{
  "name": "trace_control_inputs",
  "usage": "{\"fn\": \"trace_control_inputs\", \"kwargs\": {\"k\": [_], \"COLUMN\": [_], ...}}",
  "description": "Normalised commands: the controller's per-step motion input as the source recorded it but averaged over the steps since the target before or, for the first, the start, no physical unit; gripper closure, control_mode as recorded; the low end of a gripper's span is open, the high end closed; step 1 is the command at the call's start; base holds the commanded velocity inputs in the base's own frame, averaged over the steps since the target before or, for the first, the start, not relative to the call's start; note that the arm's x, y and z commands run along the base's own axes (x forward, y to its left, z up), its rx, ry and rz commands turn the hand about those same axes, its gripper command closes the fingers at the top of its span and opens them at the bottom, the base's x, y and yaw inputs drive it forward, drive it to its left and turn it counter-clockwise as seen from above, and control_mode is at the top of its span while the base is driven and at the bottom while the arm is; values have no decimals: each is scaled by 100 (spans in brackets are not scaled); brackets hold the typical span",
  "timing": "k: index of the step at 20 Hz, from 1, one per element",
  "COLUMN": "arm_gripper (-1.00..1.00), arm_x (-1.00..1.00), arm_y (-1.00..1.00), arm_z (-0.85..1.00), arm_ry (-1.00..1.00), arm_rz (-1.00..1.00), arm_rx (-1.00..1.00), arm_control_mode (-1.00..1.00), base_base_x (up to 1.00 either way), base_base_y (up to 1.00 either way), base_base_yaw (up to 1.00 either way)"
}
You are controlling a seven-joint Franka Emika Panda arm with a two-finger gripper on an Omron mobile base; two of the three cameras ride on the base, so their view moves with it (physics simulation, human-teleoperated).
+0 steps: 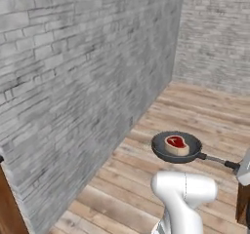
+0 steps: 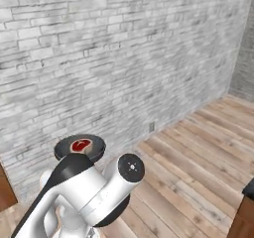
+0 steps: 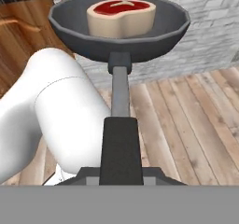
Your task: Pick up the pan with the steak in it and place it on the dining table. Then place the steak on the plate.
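Note:
The dark grey pan [image 1: 166,152] hangs in the air above the wooden floor, level, with the steak [image 1: 176,145] lying in it, red top up. My gripper [image 1: 242,170] is shut on the far end of the long black handle [image 1: 217,160] at the right edge of the left base view. The hand view looks along the handle [image 3: 120,125] to the pan [image 3: 70,27] and steak [image 3: 121,14], with my gripper [image 3: 120,174] clamped on the grip. From the right base, the pan [image 2: 94,145] and steak [image 2: 80,145] show just above my arm. The dining table and the plate are out of view.
A grey brick wall [image 1: 73,82] runs close along the left, meeting another at a corner [image 1: 177,43]. Wooden floor [image 2: 198,152] lies open ahead. A dark-topped wooden furniture corner [image 2: 246,207] stands at the lower right; a wood cabinet front [image 3: 18,27] shows behind the pan.

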Motion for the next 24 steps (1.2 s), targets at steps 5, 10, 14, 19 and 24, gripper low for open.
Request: {"fn": "trace_control_inputs", "kwargs": {"k": [5, 10, 14, 19, 24], "arm_gripper": [100, 100, 100, 100, 100], "arm_x": [0, 0, 0, 0, 0], "arm_y": [0, 0, 0, 0, 0], "arm_z": [0, 0, 0, 0, 0], "arm_ry": [0, 0, 0, 0, 0], "arm_rz": [0, 0, 0, 0, 0], "arm_rx": [0, 0, 0, 0, 0], "arm_control_mode": [100, 100, 100, 100, 100], "base_base_x": [0, 0, 0, 0, 0], "base_base_y": [0, 0, 0, 0, 2], "base_base_yaw": [-50, -50, -50, -41, 0]}}
